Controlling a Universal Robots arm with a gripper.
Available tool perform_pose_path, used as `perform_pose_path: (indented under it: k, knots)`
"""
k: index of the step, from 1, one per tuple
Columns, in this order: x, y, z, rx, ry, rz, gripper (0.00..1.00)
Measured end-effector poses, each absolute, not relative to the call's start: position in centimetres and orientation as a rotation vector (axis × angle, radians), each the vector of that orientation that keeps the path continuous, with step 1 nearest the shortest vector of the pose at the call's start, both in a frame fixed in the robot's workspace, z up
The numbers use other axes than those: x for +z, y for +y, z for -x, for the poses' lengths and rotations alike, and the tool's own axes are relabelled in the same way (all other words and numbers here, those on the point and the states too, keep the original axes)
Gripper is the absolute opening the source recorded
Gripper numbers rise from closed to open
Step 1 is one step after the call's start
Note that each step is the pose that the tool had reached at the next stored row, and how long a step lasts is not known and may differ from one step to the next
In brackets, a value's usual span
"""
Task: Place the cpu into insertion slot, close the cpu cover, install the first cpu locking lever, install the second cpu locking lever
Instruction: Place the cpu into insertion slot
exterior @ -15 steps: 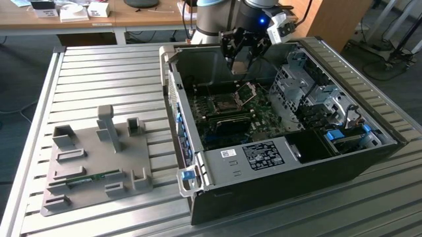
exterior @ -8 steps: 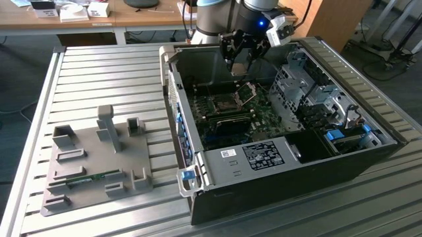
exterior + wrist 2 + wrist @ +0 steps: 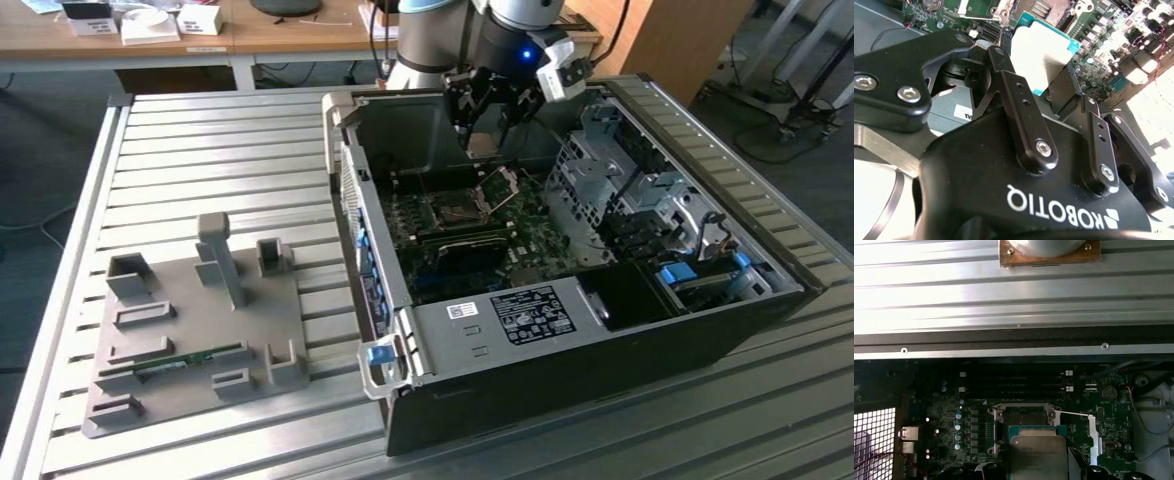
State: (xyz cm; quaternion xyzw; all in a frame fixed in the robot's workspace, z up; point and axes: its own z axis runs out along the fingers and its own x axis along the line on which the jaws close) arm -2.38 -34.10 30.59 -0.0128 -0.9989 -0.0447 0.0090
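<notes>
Looking at the exterior view first: my hand hangs inside the open computer case that sits on the slatted desk. It's above the insertion slot, and the cpu cover is tipped up just beside that slot.

Second wrist view: the hand is closed down to about chip width, fingers pinching the cpu by its thin edges. The chip hangs clear of the green motherboard, not seated in anything.

First wrist view: the cpu's silver top shows near the slot's metal rim, with the long memory slots further off. I can't tell from here how well it lines up.

What worries me:
- The grip is only on the edges, so a small slip could tilt the chip.
- A tilted or off-square chip could catch a corner on the rim and, I'd guess, damage the contacts.
- The raised cover is close, so a finger could clip it.
</notes>
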Motion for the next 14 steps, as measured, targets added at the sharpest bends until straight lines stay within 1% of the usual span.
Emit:
perform_pose_path:
  k: [14]
  knots:
    - [29.72,-34.1,2.39,-0.139,-3.12,0.04,0.54]
